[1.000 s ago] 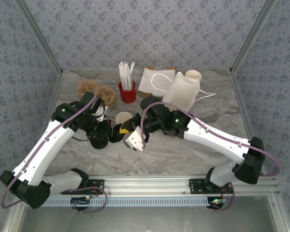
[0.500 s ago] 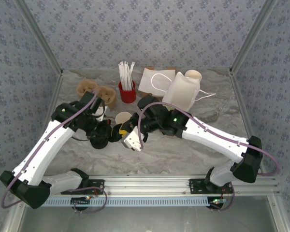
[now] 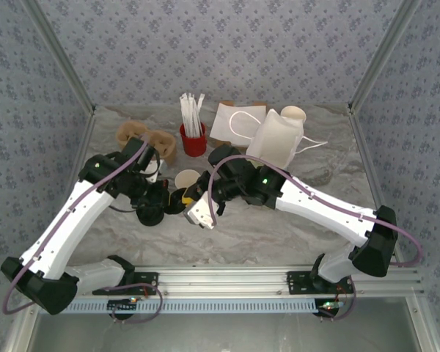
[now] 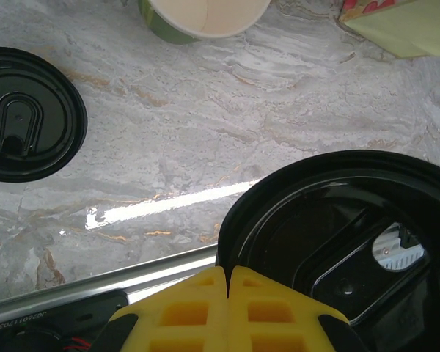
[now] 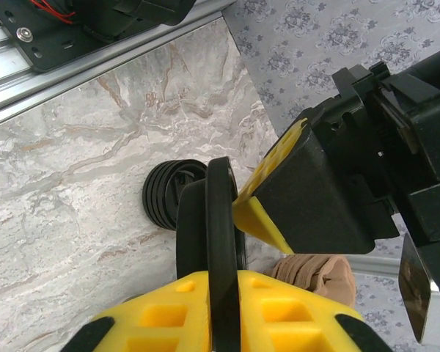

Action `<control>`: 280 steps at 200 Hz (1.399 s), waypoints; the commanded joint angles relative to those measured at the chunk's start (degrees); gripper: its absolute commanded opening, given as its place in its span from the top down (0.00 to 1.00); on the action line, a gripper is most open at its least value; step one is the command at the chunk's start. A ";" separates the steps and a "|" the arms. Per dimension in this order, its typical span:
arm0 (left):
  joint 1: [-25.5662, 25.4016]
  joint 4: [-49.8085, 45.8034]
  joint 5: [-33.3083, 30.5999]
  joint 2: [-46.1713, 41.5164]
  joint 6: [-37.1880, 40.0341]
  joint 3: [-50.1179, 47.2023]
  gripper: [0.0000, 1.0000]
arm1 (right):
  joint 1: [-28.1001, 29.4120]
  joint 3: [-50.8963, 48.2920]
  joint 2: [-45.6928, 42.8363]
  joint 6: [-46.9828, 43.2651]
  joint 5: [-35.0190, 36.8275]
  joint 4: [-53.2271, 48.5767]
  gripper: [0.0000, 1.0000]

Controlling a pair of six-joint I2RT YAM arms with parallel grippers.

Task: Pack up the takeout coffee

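The green cup (image 3: 186,178) stands open-topped on the table (image 3: 279,235) between the two arms. Just beside it, its black lid (image 5: 220,205) is held on edge, with the left gripper (image 4: 228,273) clenched on one rim and the right gripper (image 5: 221,284) clamped on the other. A spare lid (image 4: 26,114) lies flat nearby.

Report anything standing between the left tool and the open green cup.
Nothing visible does. In the left wrist view, the left tool, pinching a black lid, looks across bare table to the green cup. A second lid lies flat off to one side, out of that line.
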 commanded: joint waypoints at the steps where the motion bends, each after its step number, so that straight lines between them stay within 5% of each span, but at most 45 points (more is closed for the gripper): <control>1: -0.26 1.01 3.30 -0.60 1.10 2.84 1.00 | 0.53 2.04 1.50 0.69 1.78 -1.19 0.87; 16: -0.28 1.51 3.35 -0.86 1.24 3.26 0.95 | 0.40 2.26 1.66 0.99 2.33 -1.39 0.88; 45: -0.11 3.99 3.63 -2.16 1.53 4.73 0.51 | -0.39 1.35 1.26 2.15 1.37 -0.67 0.86; 66: 1.06 5.29 2.48 -3.49 2.27 6.82 0.43 | -0.98 0.95 0.68 5.20 1.05 0.28 0.89; 135: 4.15 24.81 -5.78 -15.47 10.58 4.88 0.44 | -8.63 0.25 -5.43 23.20 -12.28 4.39 0.91; 180: 4.17 40.63 1.75 -17.98 17.23 -2.27 0.47 | -14.67 3.63 -7.38 41.55 -18.72 5.17 0.94; 210: 4.21 43.31 8.95 -18.35 24.30 -5.58 0.43 | -19.22 4.67 -8.37 55.69 -23.67 7.90 0.94; 260: 5.11 49.57 15.15 -21.15 34.04 -12.15 0.54 | -25.01 4.54 -9.46 73.66 -29.94 13.01 0.94; 280: 6.39 53.91 20.25 -20.95 34.17 -14.81 0.47 | -26.30 4.32 -9.56 81.32 -30.46 15.84 0.93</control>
